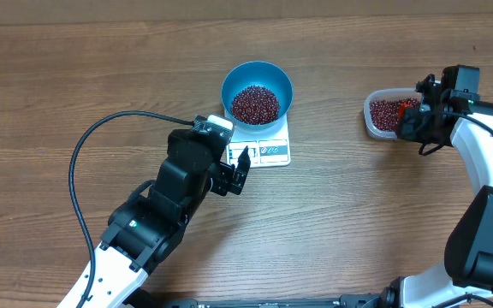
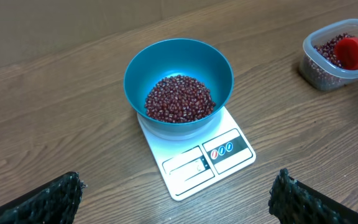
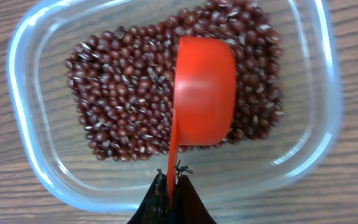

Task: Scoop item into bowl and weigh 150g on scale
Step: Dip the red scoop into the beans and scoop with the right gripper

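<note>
A wood-grain table (image 1: 75, 77) with long brown streaks fills the overhead view. The round, smooth blue plastic bowl (image 1: 233, 79) sits on the flat white rectangular scale (image 1: 274, 152), toward 12 o'clock from the table's middle, with a heap of small oval maroon beans (image 1: 255, 103) inside. The left gripper (image 1: 236, 174) hovers at 7 o'clock of the scale, empty. At 3 o'clock of the bowl, well apart, a clear rounded-rectangular tub (image 1: 369, 115) holds more beans, with the right gripper (image 1: 411, 120) over its right edge.

From the left wrist, two black, rough-textured fingers (image 2: 45, 202) stand spread to the lower corners, as wide apart as they go, gripping nothing. The bowl rests on the scale's far half; the display window and button panel face 5 o'clock.

From the right wrist, the jaws are pinched tight on the thin handle of a glossy red scoop (image 3: 204, 93), whose rounded cup lies over the beans in the tub.
</note>
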`<state>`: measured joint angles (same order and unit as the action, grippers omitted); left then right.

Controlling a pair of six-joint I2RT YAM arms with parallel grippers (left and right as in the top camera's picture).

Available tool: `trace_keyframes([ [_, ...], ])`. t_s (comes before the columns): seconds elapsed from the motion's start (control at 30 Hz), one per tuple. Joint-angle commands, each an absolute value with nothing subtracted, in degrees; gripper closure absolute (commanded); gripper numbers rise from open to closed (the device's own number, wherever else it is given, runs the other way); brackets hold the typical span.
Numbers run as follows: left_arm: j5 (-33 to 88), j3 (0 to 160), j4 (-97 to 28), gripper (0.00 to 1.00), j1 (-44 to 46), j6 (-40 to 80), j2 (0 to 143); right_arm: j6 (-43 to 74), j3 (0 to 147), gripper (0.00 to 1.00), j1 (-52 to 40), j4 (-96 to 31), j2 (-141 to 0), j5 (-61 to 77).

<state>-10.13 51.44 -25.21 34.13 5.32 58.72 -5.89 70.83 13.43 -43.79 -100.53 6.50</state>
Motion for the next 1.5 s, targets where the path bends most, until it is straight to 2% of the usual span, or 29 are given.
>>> trace_keyframes([
  [0.0,-10.9,51.64,-24.99,0.0,34.15,3.81,57.6,-6.92,70.46,0.96,13.52,-44.64,-102.83,11.22],
  [0.37,-10.9,51.64,-24.99,0.0,34.15,3.81,57.6,-8.03,70.46,0.96,13.52,-44.71,-102.85,20.82],
  [1.47,-10.9,51.64,-24.6,0.0,34.15,3.81,57.6,-9.54,70.35,0.96,15.79,-45.28,-102.89,34.15],
])
